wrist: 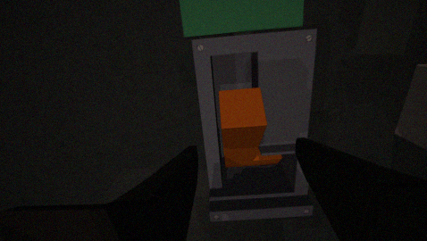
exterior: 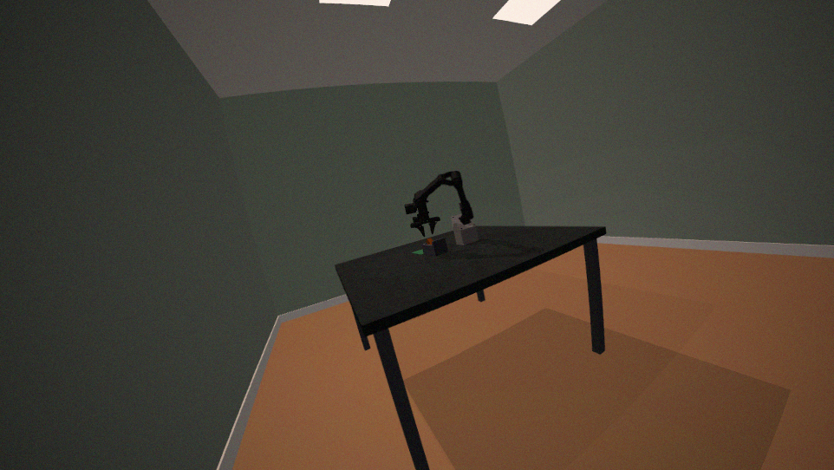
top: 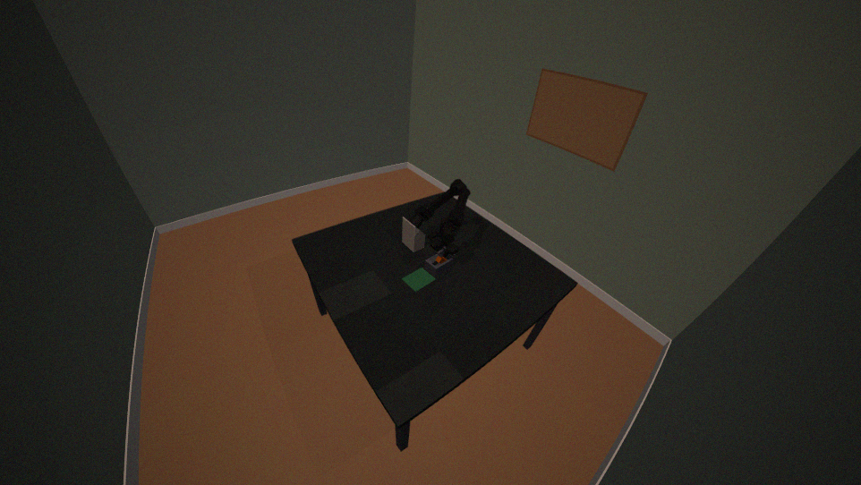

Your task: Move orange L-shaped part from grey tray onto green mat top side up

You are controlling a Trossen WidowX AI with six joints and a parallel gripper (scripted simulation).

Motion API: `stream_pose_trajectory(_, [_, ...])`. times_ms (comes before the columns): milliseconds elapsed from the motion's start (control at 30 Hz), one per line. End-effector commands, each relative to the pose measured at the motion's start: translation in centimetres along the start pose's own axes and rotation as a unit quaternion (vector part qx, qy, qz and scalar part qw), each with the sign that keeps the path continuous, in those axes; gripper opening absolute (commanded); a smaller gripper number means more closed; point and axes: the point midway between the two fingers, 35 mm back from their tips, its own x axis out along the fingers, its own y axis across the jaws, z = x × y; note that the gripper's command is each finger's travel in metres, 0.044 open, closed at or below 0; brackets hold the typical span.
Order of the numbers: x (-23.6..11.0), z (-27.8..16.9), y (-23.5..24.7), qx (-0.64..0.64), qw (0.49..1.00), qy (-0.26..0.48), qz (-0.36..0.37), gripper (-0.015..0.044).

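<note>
Orange part [wrist: 242, 122] tipped up in grey tray [wrist: 203, 112] pocket; hand [wrist: 247, 178] wide, holding nothing, above.

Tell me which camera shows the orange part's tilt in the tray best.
Wrist view: the orange part fills the frame center, one end raised out of the grey tray, between the open gripper fingers. The top and exterior views show only a tiny orange speck under the arm.
</note>
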Motion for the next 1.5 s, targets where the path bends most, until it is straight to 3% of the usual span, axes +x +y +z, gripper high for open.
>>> stream_pose_trajectory(0, [0.5,-0.1,0.0,0.002,1.0,0.003,0.001,0.028])
stream_pose_trajectory(1033, [5.1,-0.2,0.0,0.002,1.0,0.004,0.001,0.028])
stream_pose_trajectory(1167, [4.8,0.0,0.1,0.0,1.0,0.001,0.003,0.0175])
stream_pose_trajectory(1467, [4.8,0.0,0.1,0.0,1.0,0.001,0.003,0.0115])
